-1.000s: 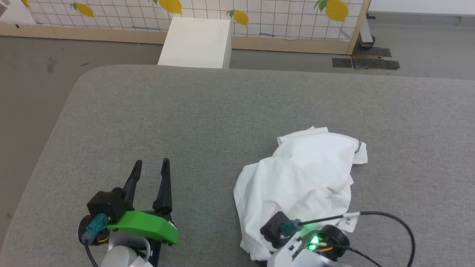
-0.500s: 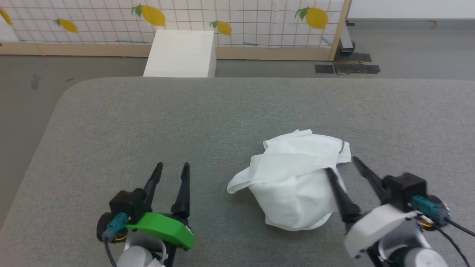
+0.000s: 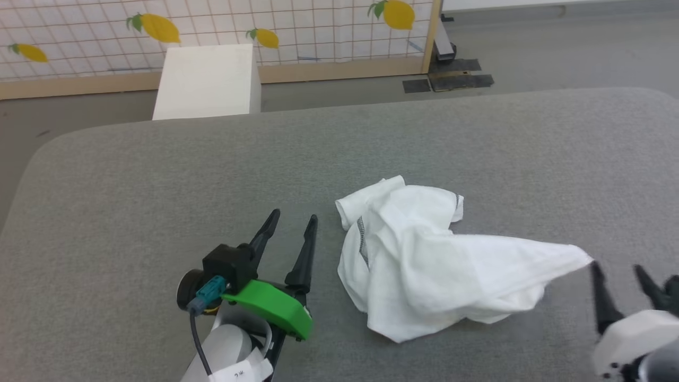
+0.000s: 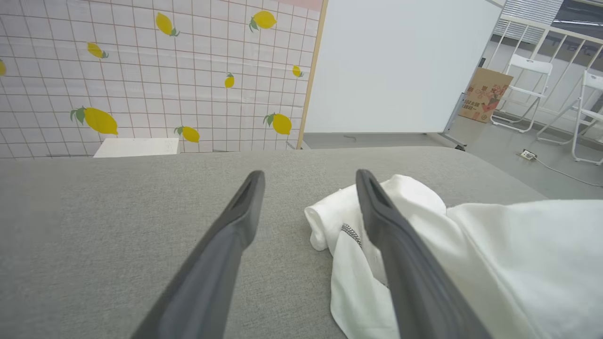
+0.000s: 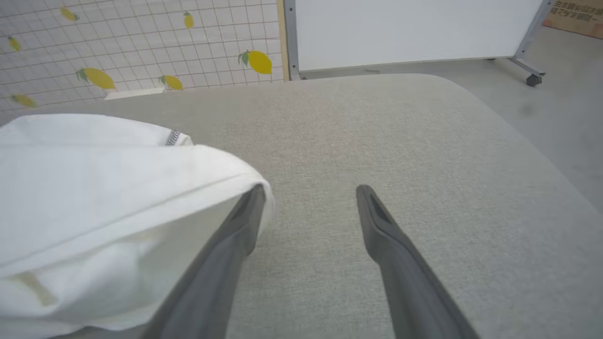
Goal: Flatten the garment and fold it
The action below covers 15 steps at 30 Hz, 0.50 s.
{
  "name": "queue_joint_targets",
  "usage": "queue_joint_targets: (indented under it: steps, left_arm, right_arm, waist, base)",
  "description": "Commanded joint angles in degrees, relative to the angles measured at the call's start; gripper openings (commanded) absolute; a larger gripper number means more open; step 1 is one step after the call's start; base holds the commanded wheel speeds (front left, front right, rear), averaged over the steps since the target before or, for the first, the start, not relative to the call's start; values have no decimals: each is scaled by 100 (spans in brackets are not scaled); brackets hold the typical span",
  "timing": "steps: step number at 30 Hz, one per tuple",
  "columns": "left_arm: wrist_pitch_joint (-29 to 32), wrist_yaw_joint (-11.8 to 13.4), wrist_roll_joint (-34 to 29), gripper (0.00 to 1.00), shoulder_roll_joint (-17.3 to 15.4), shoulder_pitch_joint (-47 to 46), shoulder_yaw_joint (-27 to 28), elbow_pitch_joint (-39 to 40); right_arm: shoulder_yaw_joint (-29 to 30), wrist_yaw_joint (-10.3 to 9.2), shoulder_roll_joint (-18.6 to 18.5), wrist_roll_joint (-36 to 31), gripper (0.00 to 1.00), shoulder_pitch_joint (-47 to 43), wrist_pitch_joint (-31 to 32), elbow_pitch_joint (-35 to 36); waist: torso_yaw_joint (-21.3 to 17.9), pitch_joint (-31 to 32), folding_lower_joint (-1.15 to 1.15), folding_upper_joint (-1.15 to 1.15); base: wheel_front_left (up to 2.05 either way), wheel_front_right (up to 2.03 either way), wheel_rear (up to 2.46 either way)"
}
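Grey fabric-topped desk (image 3: 159,175) w/ rounded corners took up most of head view. Lemon-print grid panel (image 3: 318,26) stood beyond it on grey floor (image 3: 557,48). Garment (image 3: 424,260) lay crumpled right of centre, long axis approx left-right, tapering to a point toward R end effector (image 3: 616,266). White box (image 3: 204,82) sat behind desk. R end effector's jaws were spread, nothing btwn. L end effector (image 3: 294,216), just beside garment's stitched end, was also spread & empty.

Crumpled white garment (image 5: 94,188) at left, jaws apart, grey surface (image 5: 424,141)
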State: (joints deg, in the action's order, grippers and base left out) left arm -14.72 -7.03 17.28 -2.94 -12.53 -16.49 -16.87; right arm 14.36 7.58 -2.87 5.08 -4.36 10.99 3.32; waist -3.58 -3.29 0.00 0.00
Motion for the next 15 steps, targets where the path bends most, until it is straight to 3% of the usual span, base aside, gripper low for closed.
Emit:
queue_joint_targets:
  steps: [1, 7, 15]
  left_arm:
    - [-9, -17, 75, 100, 4, -113, -33, -27]
    - [-15, 34, 132, 100, 5, -229, -83, -86]
    - [-22, 107, 148, 100, -5, -267, -22, -90]
  right_arm:
    - [194, -9, -2, -33, 100, 1, 26, -37]
    - [1038, -9, -2, -237, 100, 229, 67, -147]
    - [-307, -9, -1, 5, 100, 343, -105, 355]
  waist:
    - [-120, -65, 0, 0]
    - [-218, -167, 0, 0]
    - [-161, -294, 0, 0]
  base:
    - [0, 0, 0]
    - [0, 0, 0]
    - [0, 0, 0]
